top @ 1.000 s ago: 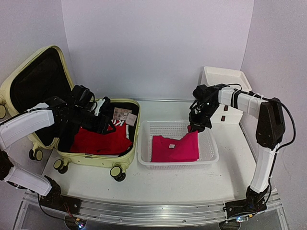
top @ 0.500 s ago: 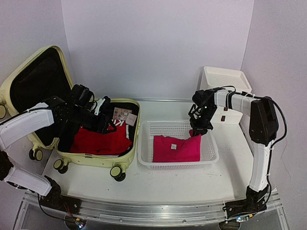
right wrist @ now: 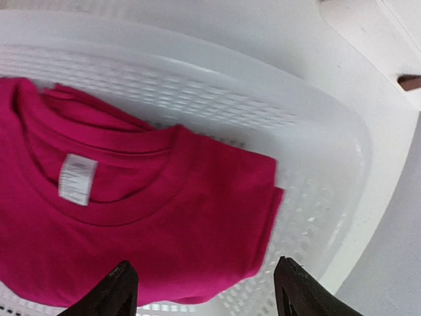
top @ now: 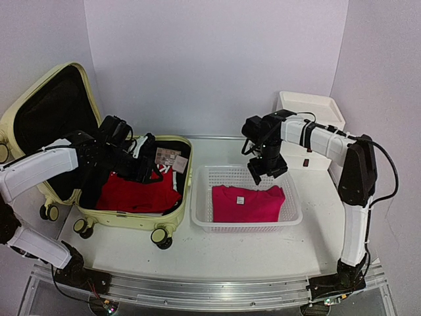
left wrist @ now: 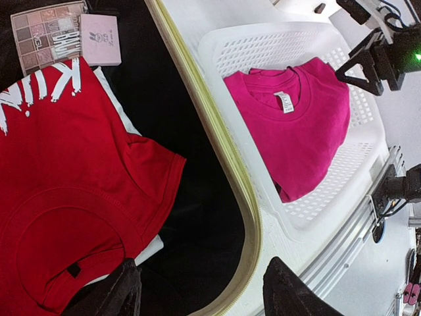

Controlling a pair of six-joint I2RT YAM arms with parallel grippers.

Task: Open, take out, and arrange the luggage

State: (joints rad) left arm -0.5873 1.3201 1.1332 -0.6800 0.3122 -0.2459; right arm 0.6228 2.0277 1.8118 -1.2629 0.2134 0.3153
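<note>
Top external view showed the luggage (top: 125, 222) open on the counter's (top: 230, 253) left, left pincer (left wrist: 202, 264) open over it; right pincer (right wrist: 204, 268) open above the pink T-shirt (top: 247, 203) in the mesh basket (top: 200, 197)

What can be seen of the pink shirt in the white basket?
The pink shirt is a magenta T-shirt of soft knit-looking cloth, folded into a rectangle, with a ribbed round collar and a small white tag inside the neck. It lies flat on the floor of the white mesh basket. The right hand hangs open above it, not touching.
</note>
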